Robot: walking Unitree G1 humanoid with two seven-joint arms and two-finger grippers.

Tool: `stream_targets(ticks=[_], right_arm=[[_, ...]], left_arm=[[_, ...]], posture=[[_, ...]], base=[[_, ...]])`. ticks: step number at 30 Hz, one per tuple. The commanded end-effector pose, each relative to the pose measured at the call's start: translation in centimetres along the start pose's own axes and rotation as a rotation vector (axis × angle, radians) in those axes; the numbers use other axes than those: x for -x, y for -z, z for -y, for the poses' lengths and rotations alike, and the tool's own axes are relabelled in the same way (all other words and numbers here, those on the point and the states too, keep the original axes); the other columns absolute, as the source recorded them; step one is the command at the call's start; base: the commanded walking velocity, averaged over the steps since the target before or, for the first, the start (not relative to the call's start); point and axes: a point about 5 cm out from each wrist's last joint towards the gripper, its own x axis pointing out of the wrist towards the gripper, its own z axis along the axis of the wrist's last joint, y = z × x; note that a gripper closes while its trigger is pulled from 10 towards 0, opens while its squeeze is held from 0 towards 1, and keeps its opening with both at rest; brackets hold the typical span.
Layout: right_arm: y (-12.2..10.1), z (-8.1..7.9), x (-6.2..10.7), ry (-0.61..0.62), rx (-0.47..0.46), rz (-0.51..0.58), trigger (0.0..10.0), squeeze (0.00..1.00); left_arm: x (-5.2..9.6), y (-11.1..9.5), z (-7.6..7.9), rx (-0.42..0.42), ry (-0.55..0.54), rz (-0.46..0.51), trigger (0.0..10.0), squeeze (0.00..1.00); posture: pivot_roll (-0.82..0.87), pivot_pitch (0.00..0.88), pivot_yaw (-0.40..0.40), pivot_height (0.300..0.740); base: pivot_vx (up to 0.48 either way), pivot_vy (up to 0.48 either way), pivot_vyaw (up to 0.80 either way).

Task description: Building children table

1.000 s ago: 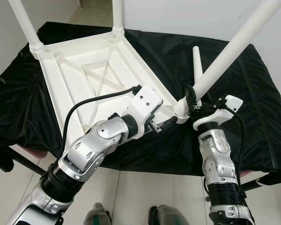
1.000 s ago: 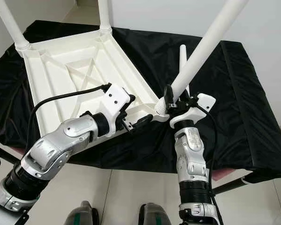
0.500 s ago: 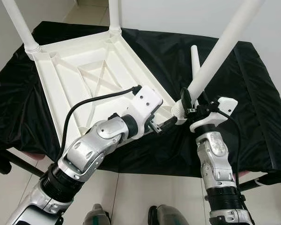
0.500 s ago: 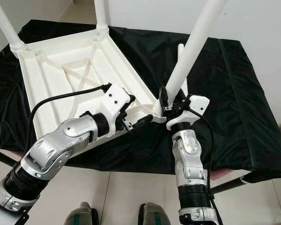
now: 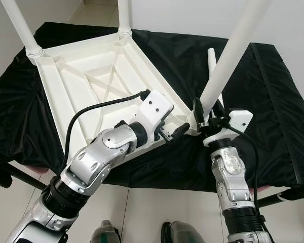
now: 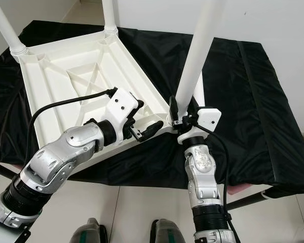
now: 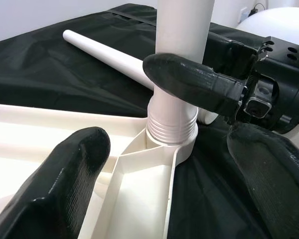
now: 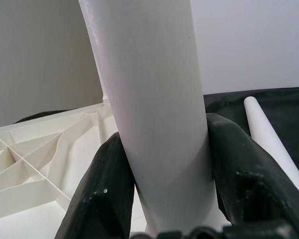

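Silver jointed arms, black-fingered left claw (image 5: pixel 178 132), black cables

One upturned tabletop (image 5: pixel 86 76), three fitted legs (image 5: pixel 228 55), one loose leg (image 5: pixel 213 63).

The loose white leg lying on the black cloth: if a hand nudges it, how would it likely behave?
The loose leg is a smooth round tapered tube lying flat, so it would probably roll, likely curving because of the taper. The cloth is wrinkled, which may stop it soon. It looks like hollow plastic, like the leg held in the right hand, so probably light, stiff and a bit slippery.
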Motion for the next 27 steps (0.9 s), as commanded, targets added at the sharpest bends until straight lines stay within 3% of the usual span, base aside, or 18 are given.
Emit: stream_targets(ticks=[1, 13, 27], right_arm=[[4.0, -0.2, 2.2, 0.006, -0.02, -0.223, 10.0, 0.0], [4.7, -0.5, 1.4, -0.018, -0.002, -0.298, 10.0, 0.0], [5.3, 1.2, 0.8, 0.078, -0.091, -0.374, 10.0, 0.0]], left_arm=[[0.1, -0.3, 0.6, -0.003, 0.102, 0.003, 10.0, 0.0], [0.2, -0.4, 0.6, -0.007, 0.102, 0.004, 10.0, 0.0], [0.2, -0.6, 0.7, -0.005, 0.105, 0.01, 10.0, 0.0]], posture=[[-0.03, 0.101, 0.024, 0.74], [-0.03, 0.099, 0.026, 0.74], [-0.03, 0.102, 0.026, 0.74]], base=[[0.0, 0.0, 0.0], [0.0, 0.0, 0.0], [0.0, 0.0, 0.0]])
